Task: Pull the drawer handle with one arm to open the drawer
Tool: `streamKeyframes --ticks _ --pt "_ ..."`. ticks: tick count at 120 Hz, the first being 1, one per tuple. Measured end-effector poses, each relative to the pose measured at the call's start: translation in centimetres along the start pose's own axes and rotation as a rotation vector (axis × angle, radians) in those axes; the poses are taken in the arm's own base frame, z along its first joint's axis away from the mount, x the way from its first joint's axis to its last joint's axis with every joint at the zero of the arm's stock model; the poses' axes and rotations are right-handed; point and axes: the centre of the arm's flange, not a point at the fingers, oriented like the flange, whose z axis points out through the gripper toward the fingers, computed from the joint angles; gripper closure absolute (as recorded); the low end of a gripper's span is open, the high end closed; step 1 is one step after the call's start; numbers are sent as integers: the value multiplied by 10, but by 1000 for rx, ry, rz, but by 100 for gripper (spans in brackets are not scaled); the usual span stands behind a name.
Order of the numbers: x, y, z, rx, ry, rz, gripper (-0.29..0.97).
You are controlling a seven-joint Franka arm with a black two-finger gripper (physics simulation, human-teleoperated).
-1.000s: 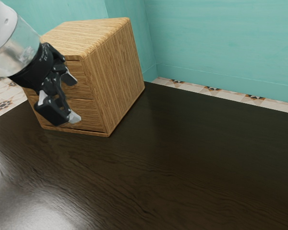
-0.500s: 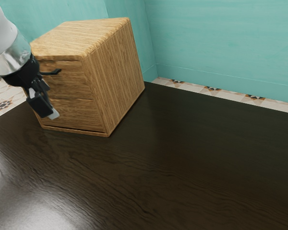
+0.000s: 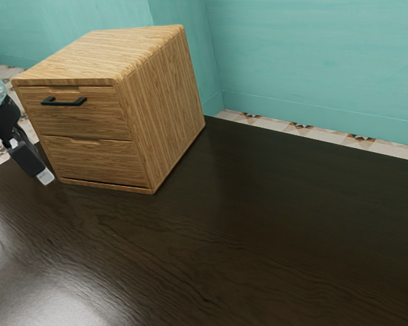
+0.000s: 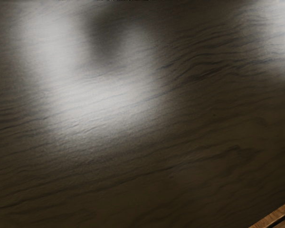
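Pincer (image 3: 24, 157) hangs at eight o'clock of the cabinet (image 3: 149, 102), above the dark surface (image 3: 258, 238), its opening impossible to judge; black handle (image 3: 63, 101) sits untouched on the flush top drawer (image 3: 75, 121).

The cabinet (image 3: 143, 102) is of light honey-brown wood with fine straight grain stripes; its handle (image 3: 63, 101) is black. The table (image 3: 258, 238) is very dark brown, almost black, with thin wavy grain lines and pale whitish patches of glare. The wall (image 3: 313, 54) is turquoise with faint lighter streaks. The floor (image 3: 299, 127) has cream tiles with small orange and dark ornaments. The gripper (image 3: 32, 163) is black.
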Motion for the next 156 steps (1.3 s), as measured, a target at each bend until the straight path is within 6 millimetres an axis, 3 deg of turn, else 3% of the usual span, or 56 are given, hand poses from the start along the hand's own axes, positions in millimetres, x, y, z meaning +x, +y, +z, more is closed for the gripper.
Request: streamKeyframes --ticks 7,23,47,51,61,65,71,76,81,89,96,103,123,135,145,156 --pt "-11 8 3 -14 -5 14 0" --pt "-39 3 11 -62 -10 88 0" --pt "-29 16 10 -89 1 74 0" --pt "-29 -3 1 -70 -3 59 0" --pt "-50 -83 -21 11 -4 67 0" --pt "-56 -104 -15 82 -2 61 0" --pt "-60 -128 13 194 18 48 0" --pt "-64 -148 19 250 0 39 0" --pt "-64 -155 21 274 -12 26 0" --pt "-57 -169 7 292 -27 39 0" --pt "-44 -141 11 307 -25 -24 0" --pt "-34 -133 19 317 -10 -43 0" --pt "-22 -171 1 370 25 35 0" --pt "-16 -199 -33 421 46 100 0" --pt "-9 -203 -30 437 108 109 0" --pt "-8 -189 -18 312 151 95 0"
